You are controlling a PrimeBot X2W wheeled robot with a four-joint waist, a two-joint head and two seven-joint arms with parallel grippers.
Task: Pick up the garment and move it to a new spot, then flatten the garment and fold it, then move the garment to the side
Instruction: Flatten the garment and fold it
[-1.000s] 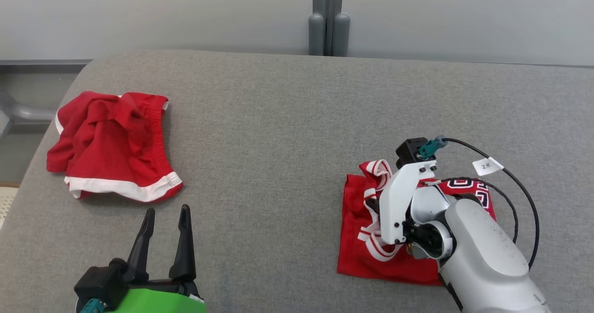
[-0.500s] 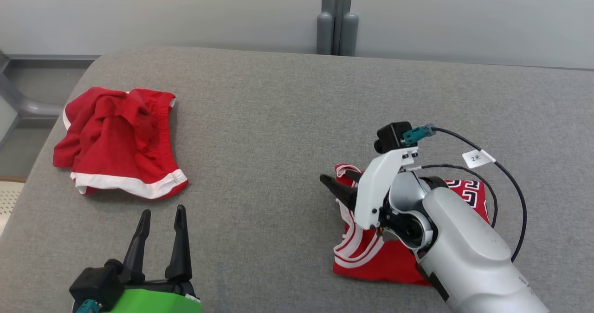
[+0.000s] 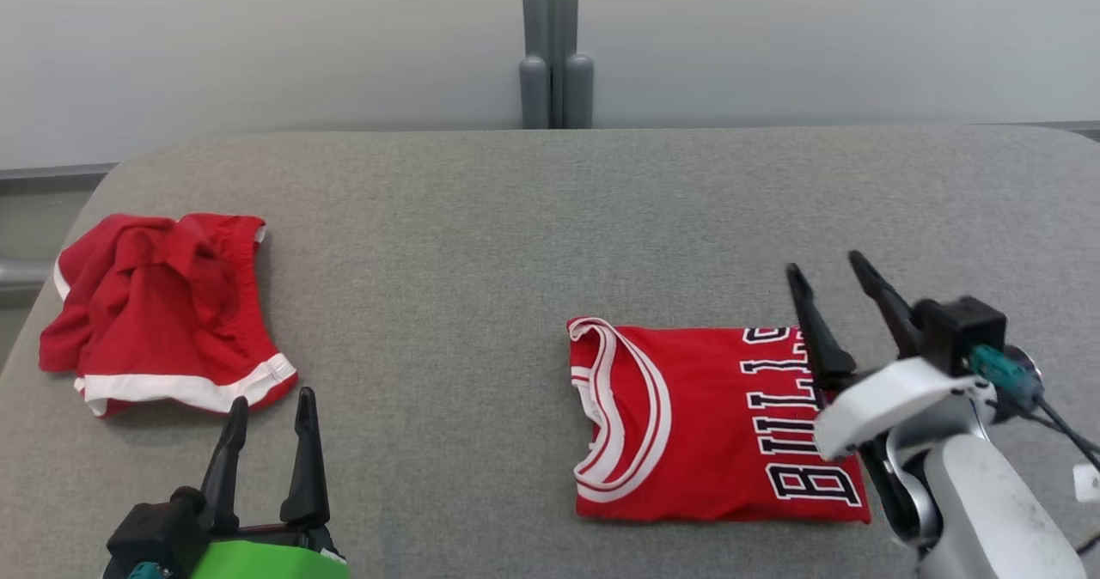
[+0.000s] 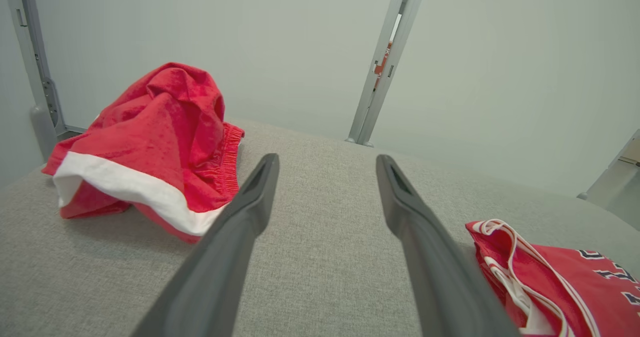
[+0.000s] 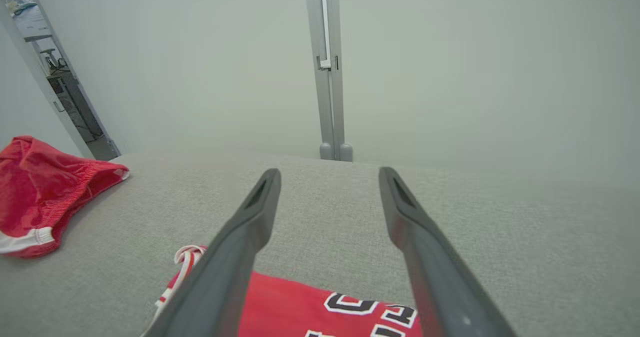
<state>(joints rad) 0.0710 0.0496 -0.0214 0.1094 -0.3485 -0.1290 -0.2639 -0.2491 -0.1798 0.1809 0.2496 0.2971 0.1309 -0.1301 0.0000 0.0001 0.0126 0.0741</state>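
The garment (image 3: 705,416) is a red jersey with white trim and black-and-white lettering, lying folded flat right of centre on the grey table (image 3: 481,244). My right gripper (image 3: 822,264) stands open over the garment's right edge, fingers pointing away, nothing between them. In the right wrist view the right gripper (image 5: 329,171) is spread above the garment (image 5: 300,307). My left gripper (image 3: 271,398) is open and empty at the lower left, well apart from the garment. The left wrist view has the left gripper (image 4: 327,157) with the garment (image 4: 550,282) at its lower right.
Crumpled red shorts (image 3: 159,304) with white hems lie near the table's left edge, just beyond my left gripper; the shorts (image 4: 150,132) show large in the left wrist view. A grey post (image 3: 554,89) stands behind the table against a pale wall.
My right gripper has opened, let go of the garment and swung from its left part to its right edge. The garment now lies flat and folded. The head camera has shifted.
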